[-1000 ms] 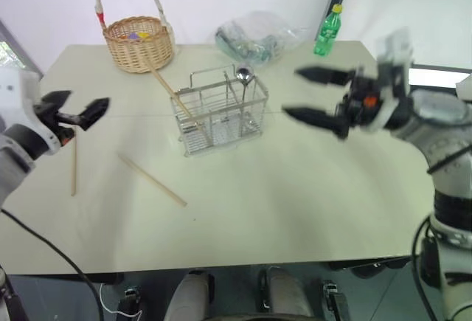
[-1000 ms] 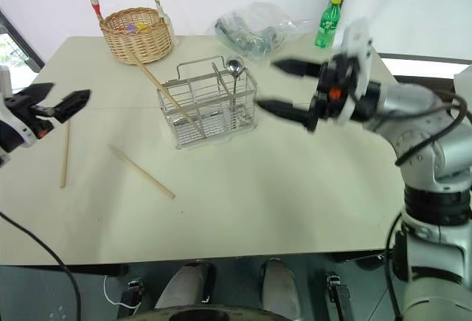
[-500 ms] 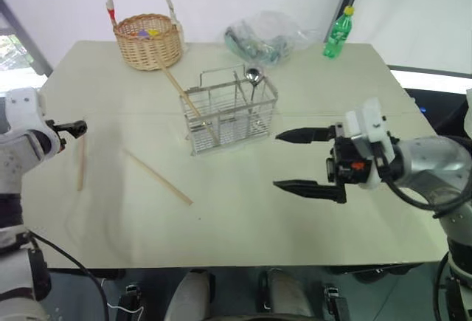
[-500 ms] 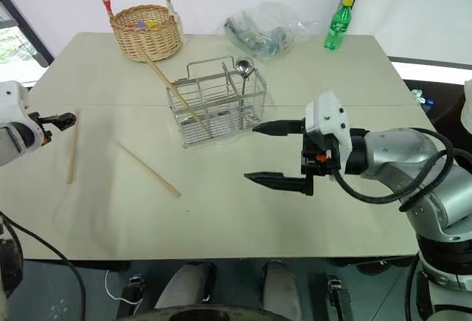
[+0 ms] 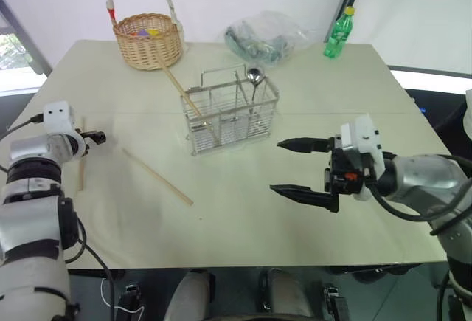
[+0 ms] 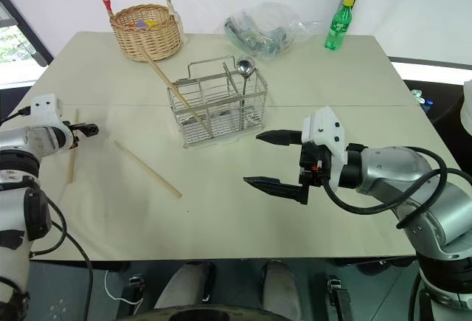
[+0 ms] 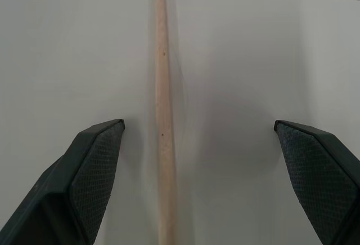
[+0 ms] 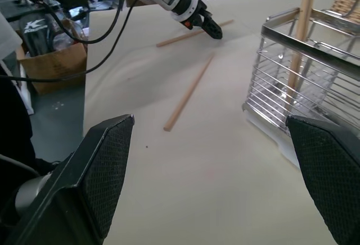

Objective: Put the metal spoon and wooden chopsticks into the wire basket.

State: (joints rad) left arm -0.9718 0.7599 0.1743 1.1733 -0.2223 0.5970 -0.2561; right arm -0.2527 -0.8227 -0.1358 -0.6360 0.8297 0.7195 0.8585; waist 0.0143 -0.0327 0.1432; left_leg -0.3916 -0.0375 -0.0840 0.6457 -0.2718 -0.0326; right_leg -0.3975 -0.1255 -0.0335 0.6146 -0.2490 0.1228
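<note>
Beige tabletop (image 5: 243, 210) carries it all: the left hand (image 7: 197, 143) hovers spread astride one chopstick (image 7: 163, 115), a second chopstick (image 5: 156, 176) lies just past it toward the basket (image 5: 230, 111), which already holds a third chopstick (image 5: 179, 92) and the spoon (image 5: 254, 79). Best lower squarely and pinch the stick mid-length so it lifts level. Right hand (image 5: 302, 167) waits spread, empty, beside the basket.
</note>
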